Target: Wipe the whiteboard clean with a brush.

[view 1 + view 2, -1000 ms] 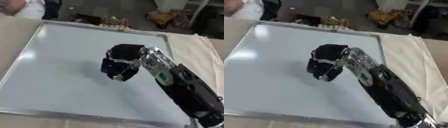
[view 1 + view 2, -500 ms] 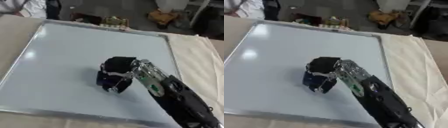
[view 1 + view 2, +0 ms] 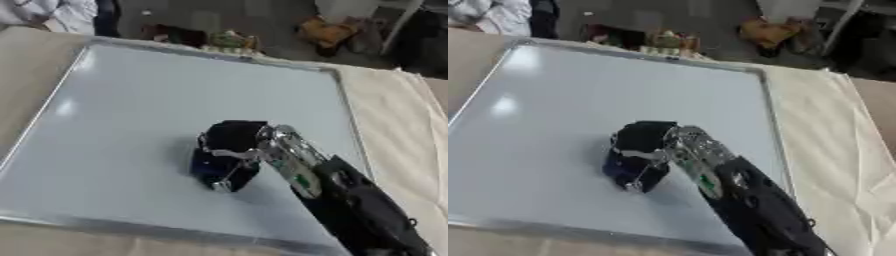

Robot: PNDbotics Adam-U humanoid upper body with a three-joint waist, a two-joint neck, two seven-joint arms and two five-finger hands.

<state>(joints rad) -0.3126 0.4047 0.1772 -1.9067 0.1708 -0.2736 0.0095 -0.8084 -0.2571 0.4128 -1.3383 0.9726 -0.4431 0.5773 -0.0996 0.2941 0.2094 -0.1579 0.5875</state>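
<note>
On the whiteboard [image 3: 131, 110], near its middle-front, the right hand [image 3: 234, 150] is curled round a dark brush [image 3: 214, 167], pressing it to the board w/ arm coming in from lower right. Board lies flat on the counter [image 3: 833, 130], silver frame all round, surface looks blank. Left hand isn't in either view.

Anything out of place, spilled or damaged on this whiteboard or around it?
Nothing stands out. The whiteboard lies flat on the cloth-covered table, its surface unmarked, with the right robot hand curled over a dark brush near the middle.
</note>
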